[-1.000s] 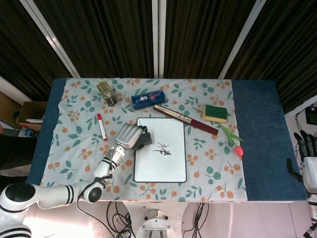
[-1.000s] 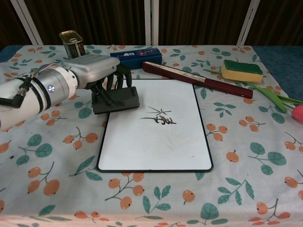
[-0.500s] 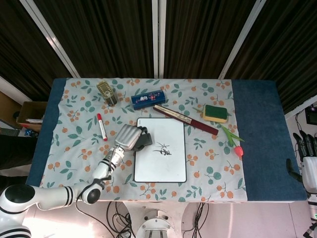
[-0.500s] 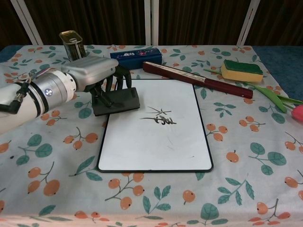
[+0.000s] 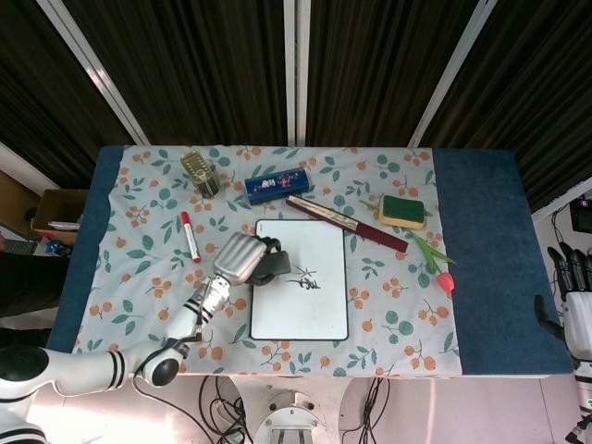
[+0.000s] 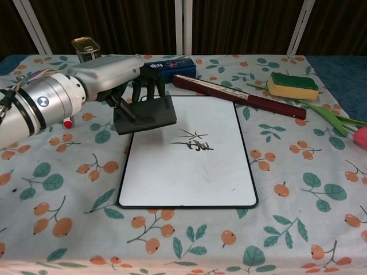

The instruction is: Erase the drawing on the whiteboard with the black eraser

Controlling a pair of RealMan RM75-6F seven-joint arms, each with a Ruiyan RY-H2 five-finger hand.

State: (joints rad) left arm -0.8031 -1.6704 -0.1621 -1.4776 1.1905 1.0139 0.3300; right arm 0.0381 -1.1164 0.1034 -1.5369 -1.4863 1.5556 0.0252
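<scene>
The whiteboard (image 6: 189,160) (image 5: 305,301) lies mid-table with a small black drawing (image 6: 194,142) (image 5: 304,279) near its centre. My left hand (image 6: 117,74) (image 5: 240,256) holds the black eraser (image 6: 144,116) (image 5: 274,267), lifted over the board's upper-left corner, a short way left of the drawing. My right hand (image 5: 572,296) hangs off the table's right side with its fingers apart, holding nothing; only the head view shows it.
Behind the board lie a dark red folded fan (image 6: 241,96), a blue case (image 6: 166,67) and a tin can (image 6: 87,52). A green and yellow sponge (image 6: 292,86) and a tulip (image 6: 338,123) sit at right. A red marker (image 5: 190,236) lies at left.
My left hand has lifted the eraser off the table and carried it slightly right, over the board's upper-left corner. The right hand has not moved.
</scene>
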